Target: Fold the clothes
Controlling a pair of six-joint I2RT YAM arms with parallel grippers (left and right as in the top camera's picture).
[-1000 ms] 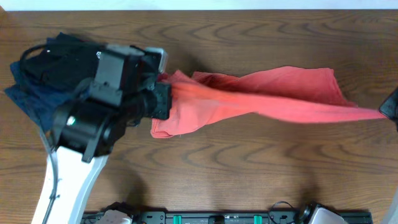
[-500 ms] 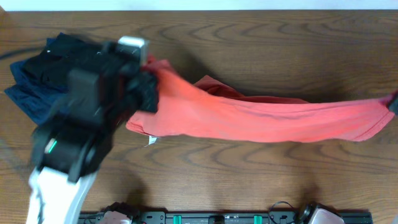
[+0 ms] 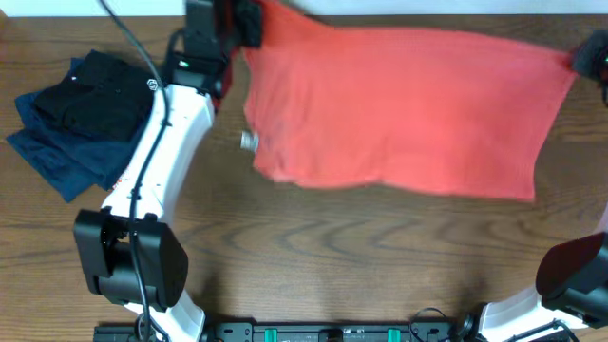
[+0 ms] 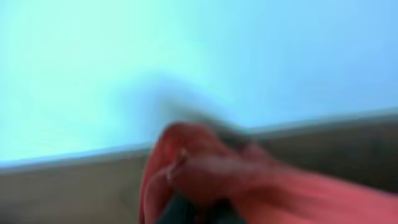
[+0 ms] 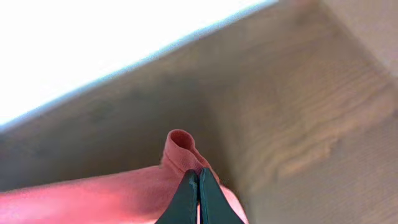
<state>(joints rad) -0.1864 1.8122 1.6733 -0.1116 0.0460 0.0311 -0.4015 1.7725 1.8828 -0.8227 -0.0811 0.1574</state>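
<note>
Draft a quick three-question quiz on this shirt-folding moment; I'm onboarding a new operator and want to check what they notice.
1. True or false: the red T-shirt lies crumpled in a heap on the table.
2. Where are the dark folded garments? A: at the table's left end, apart from the shirt. B: under the shirt. C: at the table's right end.
3. Fill in: in the right wrist view, the right gripper is ___ on a fold of the shirt.

Key
1. False: it is held spread out between the left gripper and the right gripper.
2. A.
3. Shut.
</note>
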